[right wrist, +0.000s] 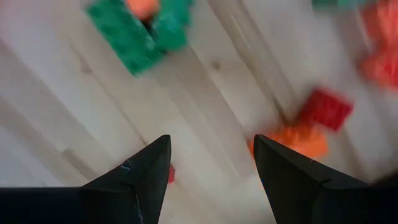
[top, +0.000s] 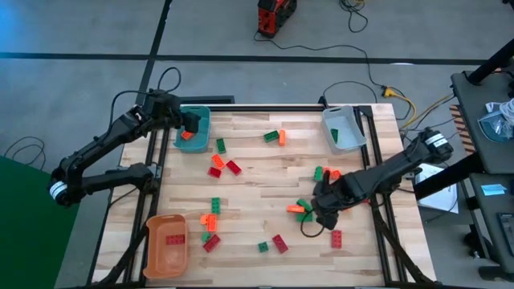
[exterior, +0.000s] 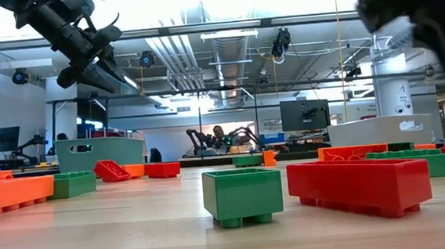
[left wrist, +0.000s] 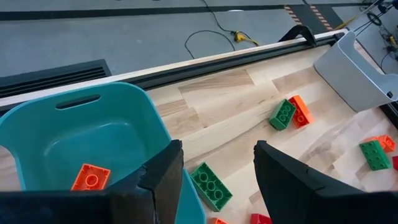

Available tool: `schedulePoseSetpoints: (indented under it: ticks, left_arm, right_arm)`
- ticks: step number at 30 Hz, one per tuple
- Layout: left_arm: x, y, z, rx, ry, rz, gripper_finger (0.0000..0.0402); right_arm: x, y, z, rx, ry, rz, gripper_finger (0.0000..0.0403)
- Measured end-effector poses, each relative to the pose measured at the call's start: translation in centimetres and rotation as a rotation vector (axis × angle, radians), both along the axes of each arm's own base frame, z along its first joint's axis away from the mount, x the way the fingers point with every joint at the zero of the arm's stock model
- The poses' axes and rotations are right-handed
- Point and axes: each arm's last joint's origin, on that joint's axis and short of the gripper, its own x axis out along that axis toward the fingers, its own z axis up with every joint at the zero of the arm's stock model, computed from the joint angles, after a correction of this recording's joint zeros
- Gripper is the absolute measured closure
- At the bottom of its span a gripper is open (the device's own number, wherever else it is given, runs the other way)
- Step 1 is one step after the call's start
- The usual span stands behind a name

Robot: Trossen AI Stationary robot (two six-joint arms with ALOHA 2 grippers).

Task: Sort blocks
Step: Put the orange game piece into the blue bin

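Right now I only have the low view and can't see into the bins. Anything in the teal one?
Observer: Yes, one orange block lies in the teal bin.
Operator: Left fingers holding anything?
Observer: No. The left gripper is over that bin's edge, fingers open and empty.
Operator: And the right arm?
Observer: The right gripper is low over the table on its right side, near a red block, with its fingers open and nothing between them.
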Motion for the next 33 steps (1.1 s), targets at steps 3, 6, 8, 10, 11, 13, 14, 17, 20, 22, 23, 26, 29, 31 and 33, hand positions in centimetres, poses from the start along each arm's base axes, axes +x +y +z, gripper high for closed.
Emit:
schedulePoseSetpoints:
  ticks: [3,6,8,10,11,13,14,17,20,22,23,26,29,31,33]
  left_arm:
    - [0.0,0.0,0.0,-0.001,0.0,0.0,0.0228]
    - [0.0,0.0,0.0,-0.001,0.0,0.0,0.0228]
    - [0.0,0.0,0.0,0.0,0.0,0.0,0.0228]
    - [0.0,0.0,0.0,0.0,0.0,0.0,0.0228]
    - [0.0,0.0,0.0,0.0,0.0,0.0,0.0228]
    - [0.0,0.0,0.0,0.0,0.0,0.0,0.0228]
    - [0.0,0.0,0.0,0.0,0.0,0.0,0.0228]
    - [0.0,0.0,0.0,0.0,0.0,0.0,0.0228]
    - [0.0,0.0,0.0,0.004,-0.003,0.001,0.0228]
    - [0.0,0.0,0.1,0.008,-0.006,0.001,0.0228]
    - [0.0,0.1,0.1,0.008,-0.007,0.002,0.0228]
    - [0.0,0.1,0.1,0.003,-0.012,0.007,0.0228]
    - [0.0,0.1,0.1,0.0,-0.015,0.011,0.0228]
    - [0.0,0.1,0.1,0.001,-0.016,0.011,0.0228]
    - [0.1,0.1,0.1,0.005,-0.02,0.011,0.0228]
  right_arm:
    - [-1.2,-0.1,-0.5,0.018,0.038,-0.145,0.0184]
    - [-2.2,-0.5,-0.6,0.02,0.068,-0.335,0.0184]
    - [-2.9,-0.8,-0.7,0.017,0.092,-0.469,0.0184]
    - [-3.6,-1.1,-0.7,0.02,0.115,-0.585,0.0184]
    - [-3.9,-1.2,-0.7,0.023,0.12,-0.633,0.0184]
    - [-4.4,-1.4,-0.8,0.028,0.123,-0.709,0.0184]
    - [-4.6,-1.5,-0.8,0.029,0.125,-0.738,0.0184]
    - [-5.2,-1.9,-1.3,0.016,0.125,-0.8,0.0184]
    - [-5.7,-2.1,-2.1,-0.005,0.137,-0.813,0.0184]
    - [-5.9,-2.2,-2.7,-0.008,0.139,-0.819,0.0184]
    - [-6.0,-2.2,-3.1,-0.005,0.137,-0.83,0.0184]
    - [-6.0,-2.2,-4.3,0.026,0.11,-0.859,0.0182]
    - [-6.0,-2.3,-5.4,0.048,0.089,-0.884,0.0173]
    - [-6.2,-2.3,-6.1,0.041,0.096,-0.895,0.0163]
    - [-6.4,-2.4,-6.6,0.03,0.104,-0.898,0.0154]
